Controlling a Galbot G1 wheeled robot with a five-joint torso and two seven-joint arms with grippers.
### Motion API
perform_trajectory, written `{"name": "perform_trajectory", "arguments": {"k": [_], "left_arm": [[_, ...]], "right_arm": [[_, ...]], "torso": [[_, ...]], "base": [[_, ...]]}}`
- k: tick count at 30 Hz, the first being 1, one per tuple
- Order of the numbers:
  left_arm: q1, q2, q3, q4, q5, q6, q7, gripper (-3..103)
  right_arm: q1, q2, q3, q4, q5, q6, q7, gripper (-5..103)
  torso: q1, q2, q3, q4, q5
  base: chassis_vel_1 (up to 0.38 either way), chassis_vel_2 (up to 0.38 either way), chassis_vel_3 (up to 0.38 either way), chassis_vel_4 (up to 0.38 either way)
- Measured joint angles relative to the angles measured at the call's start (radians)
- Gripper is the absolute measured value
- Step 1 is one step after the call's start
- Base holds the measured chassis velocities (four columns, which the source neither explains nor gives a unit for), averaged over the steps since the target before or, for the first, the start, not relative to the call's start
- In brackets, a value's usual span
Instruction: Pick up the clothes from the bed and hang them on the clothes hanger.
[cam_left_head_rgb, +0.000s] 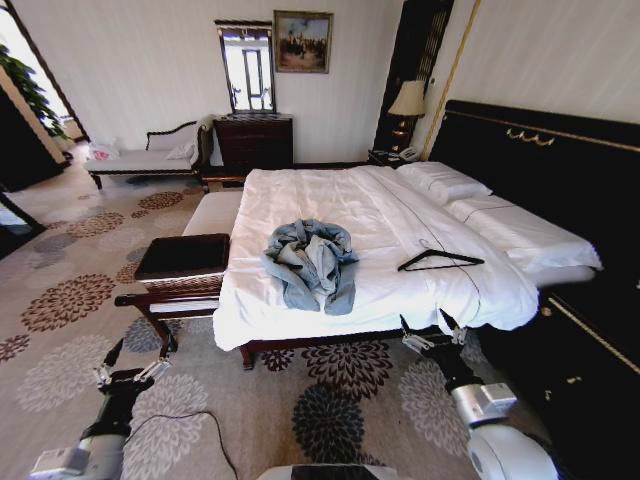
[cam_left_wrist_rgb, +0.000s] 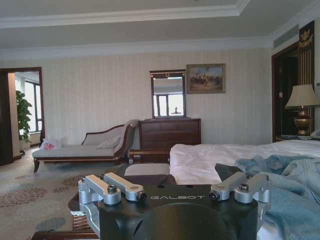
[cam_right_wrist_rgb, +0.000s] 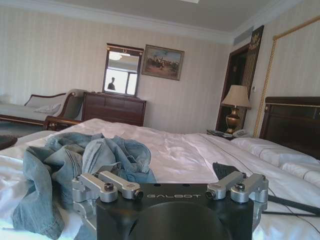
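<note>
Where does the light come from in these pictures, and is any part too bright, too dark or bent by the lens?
Head view: wide lens bends the walls; the headboard is near black, the white bed bright, the jacket and hanger clear. Left wrist view: daylight glares through the doorway; the left pincer is close and dark. Right wrist view: the mirror shines; the right pincer is shaded.
</note>
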Motion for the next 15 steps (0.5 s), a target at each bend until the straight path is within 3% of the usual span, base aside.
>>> {"name": "perform_trajectory", "arguments": {"k": [4,10,11,13,15], "left_arm": [[-0.002,-0.001,0.001,0.005,0.003,0.000,0.000,100],[0.000,-0.007,0.002,0.013,0.009,-0.005,0.001,100],[0.000,-0.009,0.002,0.014,0.009,-0.005,0.001,100],[0.001,-0.010,0.003,0.014,0.009,-0.005,0.001,100],[0.001,-0.013,0.004,0.015,0.010,-0.007,0.001,100]], "right_arm": [[-0.002,0.004,-0.001,-0.011,-0.008,-0.005,0.010,86],[-0.002,0.008,-0.004,-0.015,-0.008,-0.025,0.033,96],[-0.003,0.009,-0.005,-0.016,-0.008,-0.030,0.039,89],[-0.004,0.009,-0.005,-0.016,-0.008,-0.032,0.040,89],[-0.010,0.010,-0.005,-0.016,-0.011,-0.035,0.041,82]], "torso": [[0.000,0.000,0.000,0.0000,-0.0003],[0.000,0.000,0.000,0.0001,0.0000],[0.000,0.000,0.000,0.0000,0.0000],[0.000,0.000,0.000,0.0001,-0.0001],[0.000,0.000,0.000,0.0000,-0.0001]], "base": [[0.000,0.000,0.000,0.000],[0.000,0.000,0.000,0.000],[-0.063,0.032,0.032,-0.032],[-0.063,0.032,0.032,-0.042],[-0.060,0.039,0.061,-0.045]]}}
